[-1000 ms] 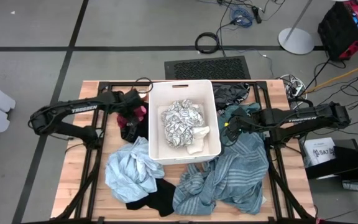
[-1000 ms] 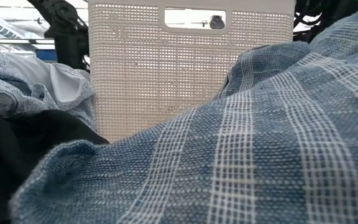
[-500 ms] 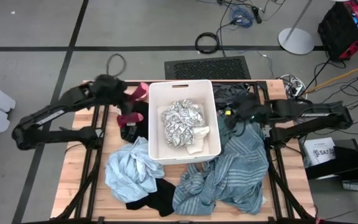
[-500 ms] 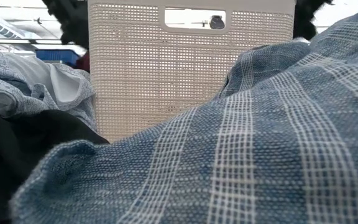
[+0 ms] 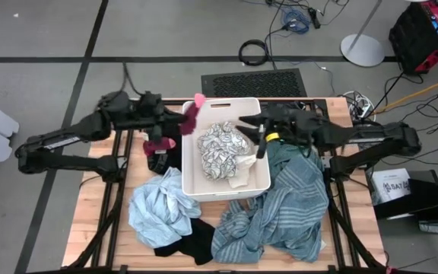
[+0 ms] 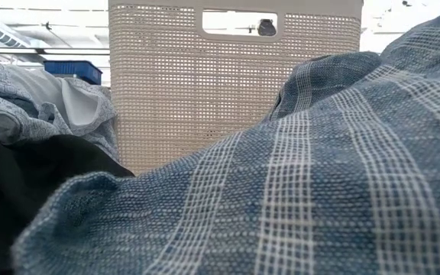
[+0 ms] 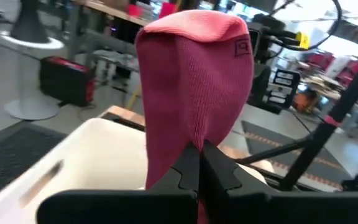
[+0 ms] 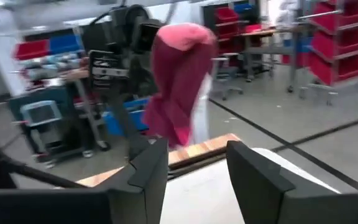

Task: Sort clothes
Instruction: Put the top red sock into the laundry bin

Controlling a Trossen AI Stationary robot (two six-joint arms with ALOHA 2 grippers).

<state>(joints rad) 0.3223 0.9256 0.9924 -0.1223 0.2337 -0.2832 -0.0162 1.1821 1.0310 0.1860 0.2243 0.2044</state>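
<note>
So the left gripper [image 5: 182,122] is up off the table right at the bin's [image 5: 192,156] far-left corner, fingers [image 7: 188,174] pinched tight together on the magenta piece [image 5: 194,113]. The cloth sticks up from the pinch and flops over like a little hood, half of it hanging just over the bin's rim. In the left wrist view the magenta piece [image 7: 194,81] fills the middle of the frame right past the fingertips, with the white bin wall below it.

The right gripper [image 5: 254,131] is across the bin from it, hovering over the bin's right side with its jaws spread and nothing between them. The right wrist view looks straight at the magenta piece [image 8: 179,81] and the left gripper behind it, well apart.

Under and between the two grippers, inside the bin, sits the white patterned garment [image 5: 220,148]. The big striped garment [image 5: 287,202] is heaped right below the right gripper and spills toward the front of the table. The light blue one [image 5: 158,205] lies below the left gripper, with the black one [image 5: 185,242] tucked under its front edge. Some dark grey fabric [image 5: 286,114] lies behind the right gripper.
</note>
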